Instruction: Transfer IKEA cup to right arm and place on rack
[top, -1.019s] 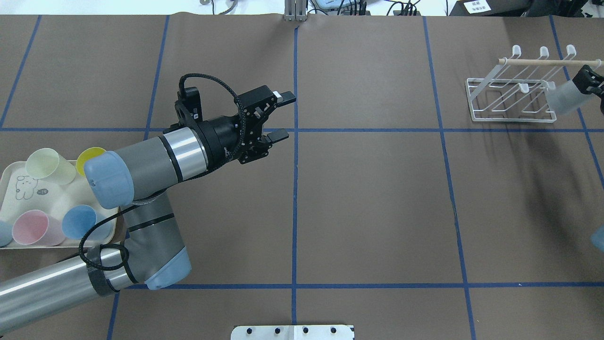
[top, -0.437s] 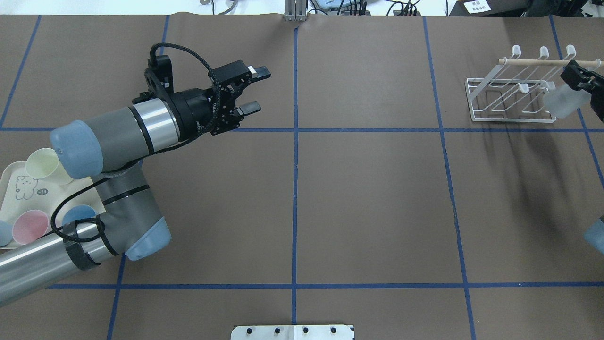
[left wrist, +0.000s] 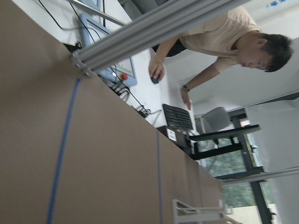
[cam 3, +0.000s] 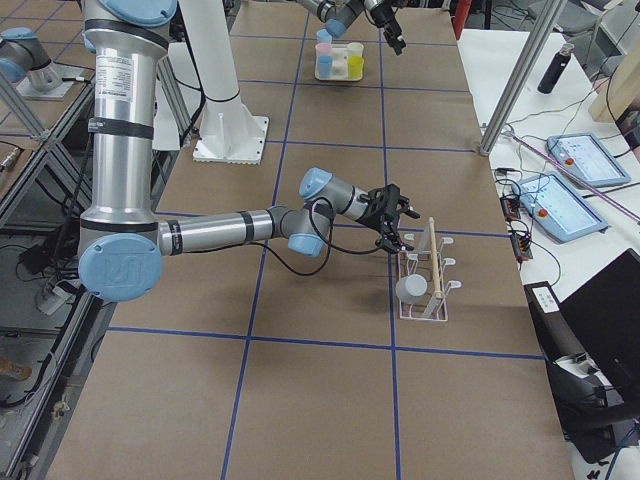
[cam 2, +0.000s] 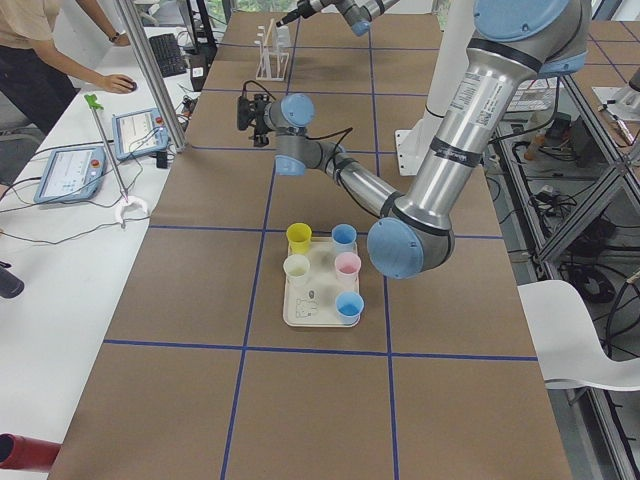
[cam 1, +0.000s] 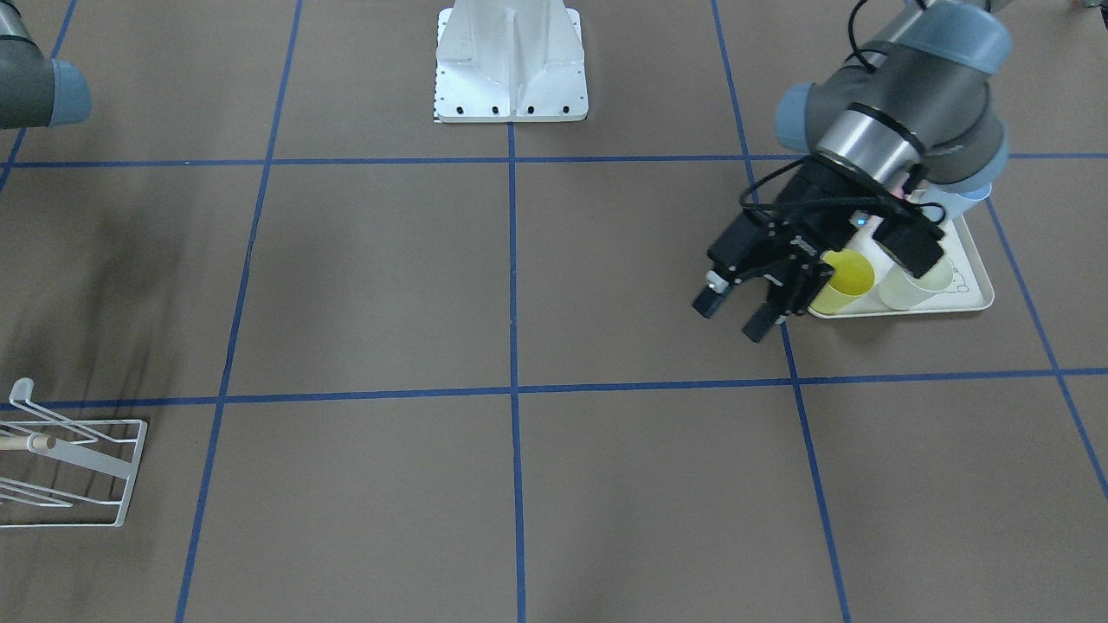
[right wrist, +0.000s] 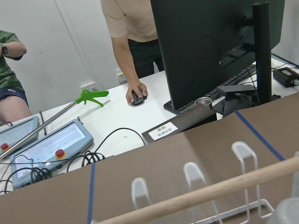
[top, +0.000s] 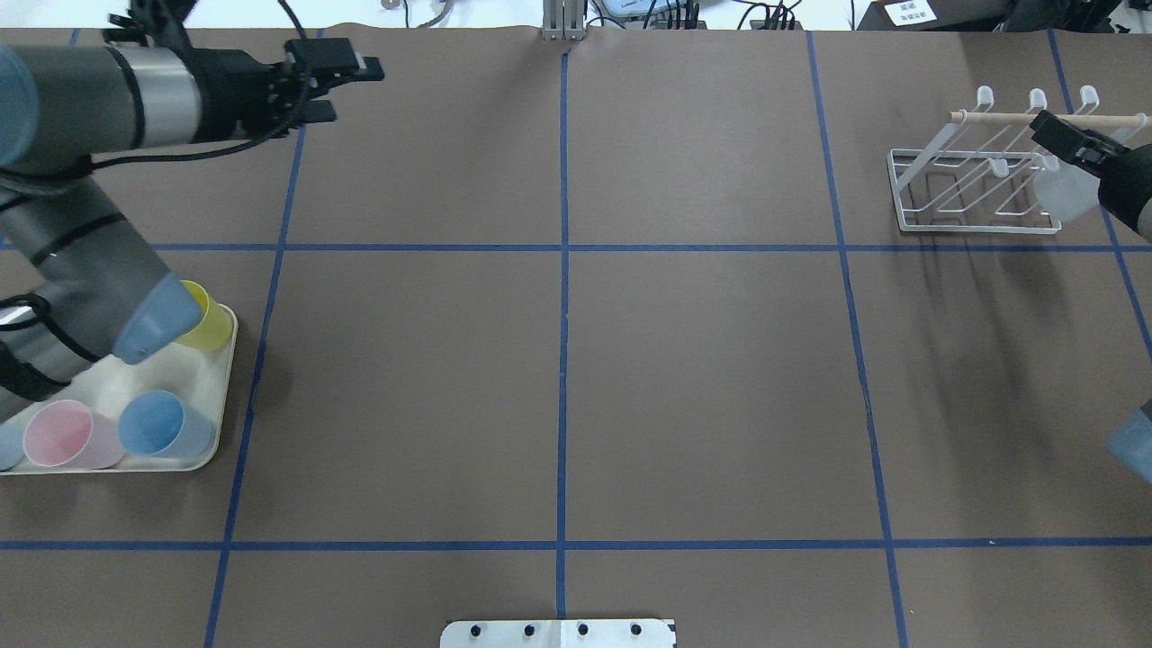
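We find the translucent grey plastic cup [top: 1066,193] at the 3 o'clock end of the small white wire rack [top: 981,229]. In the overhead view the rack stands at about 2 o'clock on the brown paper-covered table [top: 702,378].

The black right gripper [cam 3: 396,226] hangs just above the cup. Seen from overhead, one black finger lies across the cup's 12 o'clock side, beside the rack's light wooden dowel [top: 999,117]. From the table's right end, the fingertips sit just over the cup's top. They stand wide open and do not pinch it.

The cup's long axis reads as close to upright, with a rounded pale end uppermost. We cannot tell which end is the mouth, or whether a prong carries it.

The black left gripper [top: 354,93] hovers near the table's 10 o'clock corner and points toward 3 o'clock. Its jaws are spread wide with nothing between them.

At 8 o'clock sits the cream rectangular tray [top: 200,369], holding a yellow cup [top: 211,324], a pink cup [top: 58,434] and a blue cup [top: 155,423].
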### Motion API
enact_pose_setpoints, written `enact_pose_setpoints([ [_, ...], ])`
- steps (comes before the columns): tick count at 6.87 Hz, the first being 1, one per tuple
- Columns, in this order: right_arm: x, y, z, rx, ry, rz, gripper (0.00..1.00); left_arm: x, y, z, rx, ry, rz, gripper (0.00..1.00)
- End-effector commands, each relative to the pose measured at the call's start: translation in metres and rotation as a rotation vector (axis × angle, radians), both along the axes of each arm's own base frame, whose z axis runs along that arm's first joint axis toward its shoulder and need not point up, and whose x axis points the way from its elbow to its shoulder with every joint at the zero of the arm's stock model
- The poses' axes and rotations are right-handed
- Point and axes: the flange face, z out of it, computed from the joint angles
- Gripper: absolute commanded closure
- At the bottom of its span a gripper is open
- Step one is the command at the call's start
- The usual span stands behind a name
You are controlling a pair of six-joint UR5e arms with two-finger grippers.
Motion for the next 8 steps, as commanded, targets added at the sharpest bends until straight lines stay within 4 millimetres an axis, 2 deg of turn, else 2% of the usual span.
enact_pose_setpoints([
  [1, -0.008, 0.008, -0.021, 0.0, -0.075, -0.103, 0.0, -0.089, -0.002, 0.074, 0.055, -0.355, 0.09, 0.01],
  [2, -0.012, 0.011, -0.023, -0.014, -0.109, -0.137, 0.0, -0.104, 0.018, 0.112, 0.058, -0.518, 0.165, 0.01],
  [3, -0.017, 0.013, -0.028, -0.02, -0.133, -0.171, 0.0, -0.123, 0.056, 0.163, 0.02, -0.641, 0.262, 0.01],
  [4, -0.027, 0.011, -0.038, -0.011, -0.152, -0.209, 0.0, -0.143, 0.103, 0.231, -0.011, -0.735, 0.368, 0.01],
  [5, -0.036, 0.011, -0.041, -0.022, -0.181, -0.238, 0.0, -0.152, 0.132, 0.257, -0.046, -0.707, 0.446, 0.01],
  [6, -0.042, 0.011, -0.048, -0.013, -0.188, -0.248, 0.0, -0.164, 0.164, 0.273, -0.087, -0.686, 0.485, 0.01],
  [7, -0.049, 0.013, -0.049, -0.014, -0.193, -0.27, 0.0, -0.175, 0.192, 0.281, -0.113, -0.687, 0.501, 0.01],
  [8, -0.06, 0.015, -0.05, -0.03, -0.218, -0.276, 0.0, -0.177, 0.2, 0.301, -0.157, -0.695, 0.521, 0.01],
])
